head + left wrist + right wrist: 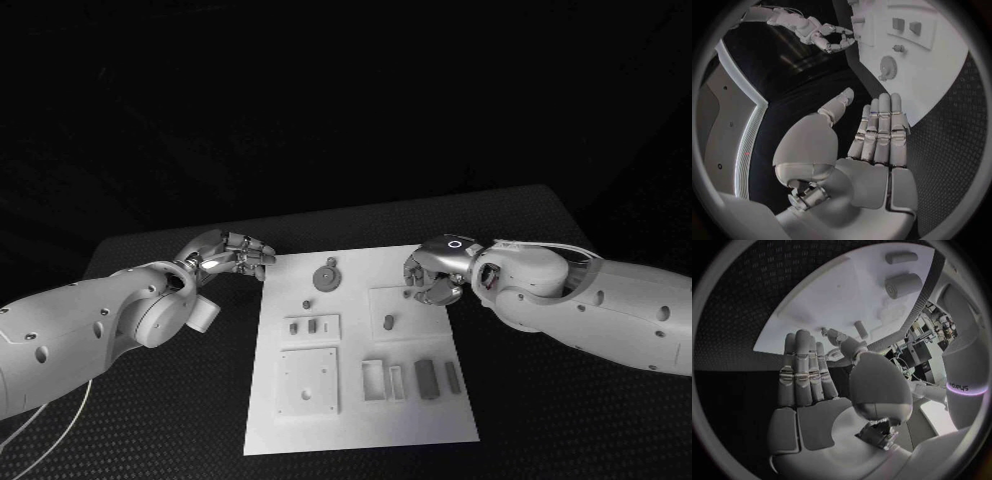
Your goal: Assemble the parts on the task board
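L hand (231, 255) sits at the board's (361, 420) far-left corner, just off its edge; fingers straight and together, thumb out, holding nothing. Round part (330, 276) lies on the board's far end, betw. the two hands, a bit nearer L by my read; its stub points away from the robot. R hand (437, 277) hovers over the far-right corner, empty, fingers loosely apart. Small peg (389, 320) lies on a raised plate near R, long axis near-to-far. R fingertips partly hidden by its wrist; slot shapes at near end hard to make out.
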Robot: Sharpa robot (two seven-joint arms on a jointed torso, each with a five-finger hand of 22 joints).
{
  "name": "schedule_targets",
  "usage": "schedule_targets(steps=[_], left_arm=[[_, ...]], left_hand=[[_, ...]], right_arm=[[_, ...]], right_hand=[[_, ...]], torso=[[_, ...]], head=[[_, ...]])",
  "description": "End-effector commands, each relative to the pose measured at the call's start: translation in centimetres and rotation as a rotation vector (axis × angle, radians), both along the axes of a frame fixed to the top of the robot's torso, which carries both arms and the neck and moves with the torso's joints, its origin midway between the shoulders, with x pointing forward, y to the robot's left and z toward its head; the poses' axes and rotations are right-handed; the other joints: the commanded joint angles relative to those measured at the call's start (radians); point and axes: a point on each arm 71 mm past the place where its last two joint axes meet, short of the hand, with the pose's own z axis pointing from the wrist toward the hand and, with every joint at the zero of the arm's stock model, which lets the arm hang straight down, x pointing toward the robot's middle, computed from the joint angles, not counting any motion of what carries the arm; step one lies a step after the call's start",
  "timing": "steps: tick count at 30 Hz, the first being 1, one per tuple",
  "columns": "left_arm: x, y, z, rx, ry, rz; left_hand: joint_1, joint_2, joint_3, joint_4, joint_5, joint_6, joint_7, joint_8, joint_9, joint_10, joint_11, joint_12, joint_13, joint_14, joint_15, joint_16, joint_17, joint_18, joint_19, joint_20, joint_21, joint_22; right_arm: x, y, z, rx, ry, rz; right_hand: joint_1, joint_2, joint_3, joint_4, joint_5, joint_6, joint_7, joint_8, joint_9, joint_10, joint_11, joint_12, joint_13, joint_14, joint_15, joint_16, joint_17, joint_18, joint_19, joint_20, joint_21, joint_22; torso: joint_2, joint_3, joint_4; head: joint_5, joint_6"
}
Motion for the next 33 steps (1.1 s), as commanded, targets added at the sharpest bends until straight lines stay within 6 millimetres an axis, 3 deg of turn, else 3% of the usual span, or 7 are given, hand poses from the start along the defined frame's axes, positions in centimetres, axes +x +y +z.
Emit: schedule_targets(steps=[1,11,18,19,22,28,33], left_arm=[[0.1,0.0,0.2,-0.015,-0.011,0.014],[0.0,-0.9,0.2,-0.021,-0.011,0.002],[-0.2,-1.3,0.2,-0.024,-0.008,-0.006],[-0.1,-1.2,0.2,-0.024,-0.008,-0.005],[-0.1,-1.2,0.2,-0.023,-0.009,-0.003],[-0.1,-1.1,0.2,-0.02,-0.007,0.001],[-0.2,-1.1,0.2,-0.021,-0.008,0.001]], left_hand=[[-0.006,0.003,-0.007,-0.002,-0.005,-0.001,0.007,0.006,-0.001,0.0,0.006,-0.002,-0.001,-0.001,0.004,-0.007,0.002,-0.014,-0.008,0.0,-0.001,-0.002],[-0.007,0.004,-0.01,-0.001,-0.006,-0.003,0.008,0.006,-0.002,-0.003,0.007,-0.002,-0.004,-0.002,0.006,-0.013,0.004,-0.014,-0.011,0.001,-0.001,-0.007],[-0.008,0.005,-0.011,-0.001,-0.007,-0.004,0.008,0.006,-0.002,-0.005,0.008,-0.003,-0.006,-0.003,0.006,-0.016,0.006,-0.014,-0.012,0.002,0.0,-0.009],[-0.008,0.005,-0.012,-0.001,-0.007,-0.004,0.008,0.006,-0.002,-0.005,0.008,-0.003,-0.006,-0.003,0.006,-0.017,0.006,-0.014,-0.013,0.002,0.0,-0.01],[-0.008,0.006,-0.012,-0.001,-0.006,-0.004,0.009,0.006,-0.002,-0.007,0.009,-0.003,-0.007,-0.003,0.007,-0.018,0.007,-0.014,-0.013,0.002,0.0,-0.011],[-0.009,0.005,-0.013,-0.001,-0.006,-0.005,0.009,0.006,-0.003,-0.009,0.01,-0.003,-0.008,-0.002,0.007,-0.02,0.009,-0.013,-0.013,0.002,0.0,-0.013],[-0.01,0.006,-0.014,0.0,-0.006,-0.007,0.009,0.005,-0.003,-0.011,0.011,-0.003,-0.01,-0.002,0.007,-0.022,0.01,-0.013,-0.013,0.003,0.0,-0.014]], right_arm=[[-0.1,0.0,-0.4,-0.06,-0.029,-0.007],[0.2,1.1,-1.1,-0.04,-0.044,0.001],[0.0,1.7,-1.9,-0.032,-0.034,0.004],[0.0,1.7,-2.0,-0.03,-0.035,0.004],[0.0,2.0,-2.1,-0.034,-0.026,0.009],[-0.1,2.0,-2.6,-0.048,-0.002,0.006],[0.1,1.6,-2.8,-0.061,-0.006,-0.008]], right_hand=[[-0.003,-0.011,-0.005,0.001,0.004,0.002,0.003,-0.003,-0.001,0.008,-0.002,-0.007,0.001,-0.003,0.001,0.007,0.004,0.006,0.008,0.002,0.001,0.002],[-0.002,-0.019,-0.003,0.001,0.004,-0.006,0.002,-0.01,-0.005,0.008,0.001,-0.031,0.004,-0.005,0.003,0.013,0.015,0.006,0.013,0.001,-0.001,0.007],[-0.001,-0.013,-0.001,0.002,0.004,-0.012,0.003,-0.015,-0.008,0.014,0.0,-0.039,0.007,-0.002,0.002,0.019,0.021,0.006,0.018,-0.001,0.0,0.012],[-0.002,-0.012,-0.001,0.002,0.004,-0.013,0.003,-0.016,-0.009,0.015,0.0,-0.04,0.008,-0.002,0.002,0.019,0.022,0.006,0.018,-0.001,0.0,0.013],[-0.001,-0.008,0.0,0.002,0.004,-0.014,0.003,-0.017,-0.009,0.017,-0.001,-0.042,0.009,-0.001,0.002,0.02,0.023,0.006,0.019,-0.002,0.0,0.014],[0.0,0.003,0.0,0.001,0.004,-0.005,0.002,-0.013,-0.009,0.031,-0.004,-0.045,0.016,0.001,-0.001,0.025,0.029,0.006,0.023,-0.004,0.0,0.019],[0.002,0.021,0.0,-0.001,0.004,0.017,-0.003,-0.002,-0.004,0.054,-0.011,-0.046,0.03,0.005,-0.006,0.03,0.036,0.006,0.028,-0.006,-0.001,0.026]], torso=[[-0.003,-0.0098,-0.002],[-0.003,-0.0225,-0.009],[-0.002,-0.0355,-0.0055],[-0.002,-0.0342,-0.0065],[-0.002,-0.0372,-0.0042],[-0.001,-0.0385,-0.0042],[-0.001,-0.035,-0.0062]], head=[[-0.003,-0.004],[0.003,-0.003],[0.014,-0.008],[0.017,-0.008],[0.022,-0.012],[0.028,-0.019],[0.03,-0.022]])
